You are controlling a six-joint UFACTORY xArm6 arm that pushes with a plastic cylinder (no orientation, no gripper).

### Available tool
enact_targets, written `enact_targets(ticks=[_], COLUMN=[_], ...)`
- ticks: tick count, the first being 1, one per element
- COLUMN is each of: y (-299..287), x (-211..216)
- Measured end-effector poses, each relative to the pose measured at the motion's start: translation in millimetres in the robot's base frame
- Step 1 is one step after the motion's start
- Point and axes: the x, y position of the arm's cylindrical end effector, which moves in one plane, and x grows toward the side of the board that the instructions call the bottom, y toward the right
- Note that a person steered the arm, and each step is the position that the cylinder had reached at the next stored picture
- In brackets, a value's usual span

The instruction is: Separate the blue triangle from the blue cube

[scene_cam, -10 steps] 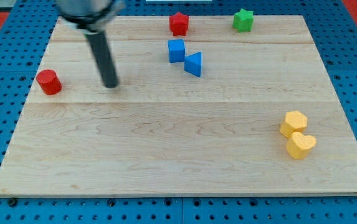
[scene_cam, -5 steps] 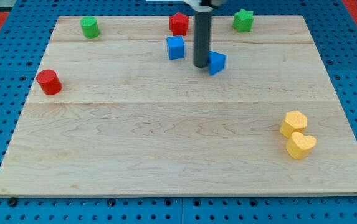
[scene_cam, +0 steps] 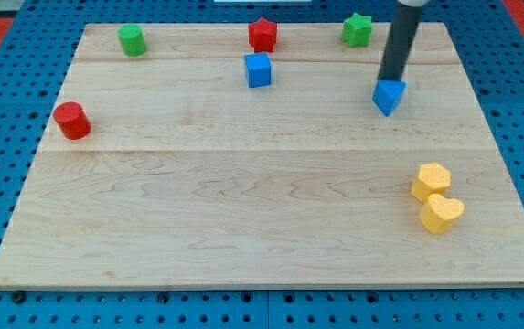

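The blue cube (scene_cam: 258, 69) sits near the view's top centre of the wooden board. The blue triangle (scene_cam: 389, 96) lies far to its right, in the view's upper right. My tip (scene_cam: 390, 80) rests against the top edge of the blue triangle, with the dark rod rising up and to the right out of view. A wide stretch of bare board separates the two blue blocks.
A red star (scene_cam: 262, 35) sits just above the blue cube. A green star (scene_cam: 358, 29) is at top right, a green cylinder (scene_cam: 132, 39) at top left, a red cylinder (scene_cam: 71, 121) at left. A yellow hexagon (scene_cam: 432, 181) and a yellow heart (scene_cam: 442, 213) touch at lower right.
My tip swept from the view's left to the right, meeting the blue triangle and pushing it rightwards away from the blue cube. The blue cube stayed in place.
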Motion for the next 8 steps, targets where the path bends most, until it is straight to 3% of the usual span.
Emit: enact_targets(ticks=[1, 8], y=[0.0, 9.2], x=[15.5, 9.2])
